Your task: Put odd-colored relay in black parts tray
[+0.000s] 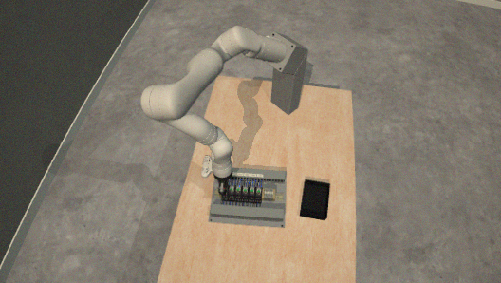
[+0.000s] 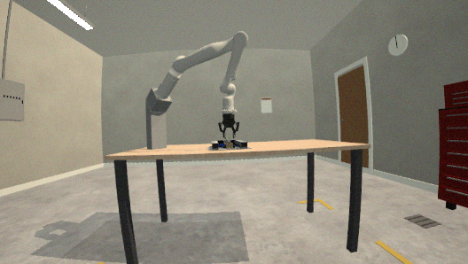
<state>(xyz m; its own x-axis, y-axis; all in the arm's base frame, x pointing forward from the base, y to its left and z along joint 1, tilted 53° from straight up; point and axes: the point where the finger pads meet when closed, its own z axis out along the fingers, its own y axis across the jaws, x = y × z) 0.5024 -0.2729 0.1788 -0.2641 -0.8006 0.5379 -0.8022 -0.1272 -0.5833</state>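
A grey relay panel point(image 1: 247, 217) point(image 2: 218, 144) lies flat on the wooden table point(image 1: 285, 128). A row of relays point(image 1: 245, 191) with green buttons stands across its middle. My gripper point(image 1: 222, 190) point(image 2: 229, 136) points straight down over the left end of that row, a little above the panel. Its fingers are partly open with nothing between them. It hides the leftmost relay in the overhead view, so I cannot tell that button's colour. The black parts tray point(image 1: 315, 199) sits on the table to the right of the panel, apart from it.
The arm's grey base block point(image 1: 288, 81) point(image 2: 156, 128) stands at the table's far end. A pale part sits on the panel at the right end of the relay row. The table's edges are close to the panel's left and the tray's right.
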